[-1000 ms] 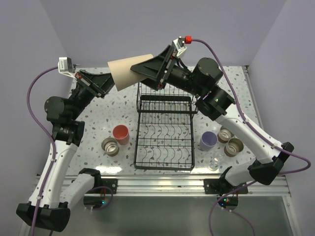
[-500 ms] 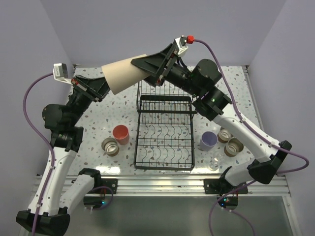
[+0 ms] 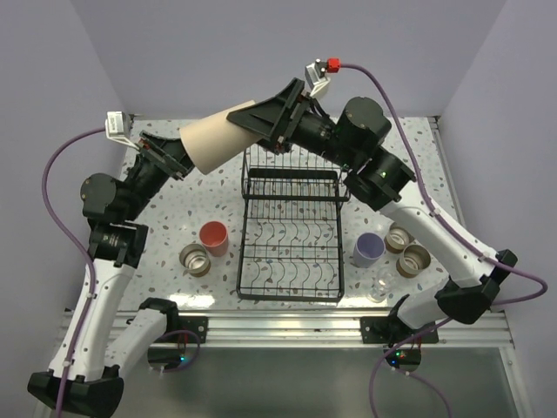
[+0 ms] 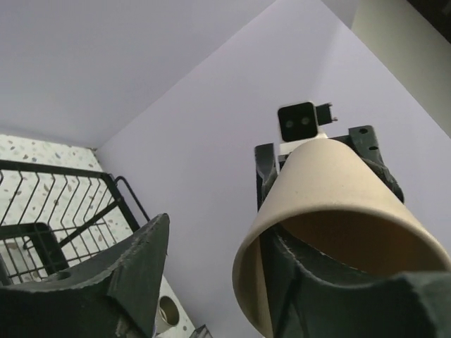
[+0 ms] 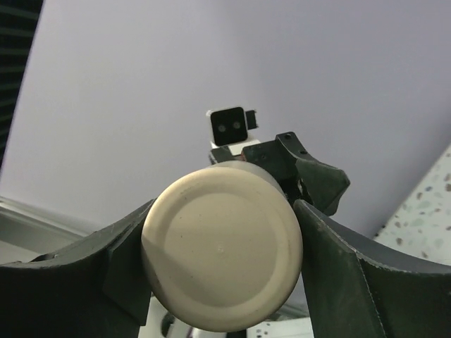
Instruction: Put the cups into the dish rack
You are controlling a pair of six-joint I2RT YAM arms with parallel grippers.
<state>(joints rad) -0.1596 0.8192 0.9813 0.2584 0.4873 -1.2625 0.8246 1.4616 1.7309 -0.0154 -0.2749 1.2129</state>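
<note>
Large black wire dish rack [image 3: 290, 235], with a tall beige handleless cup [image 3: 218, 139] held on its side in the air by the rack's far left corner.
The right gripper [image 3: 254, 122] has its jaws clamped on the cup's base; the left gripper [image 3: 178, 158] has its jaws wide apart at the cup's open mouth, gripping nothing.

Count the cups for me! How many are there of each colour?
Beige cup: 1
Pink cup: 1
Lavender cup: 1
Brown cups: 3
Clear glass: 1
Total: 7
</note>
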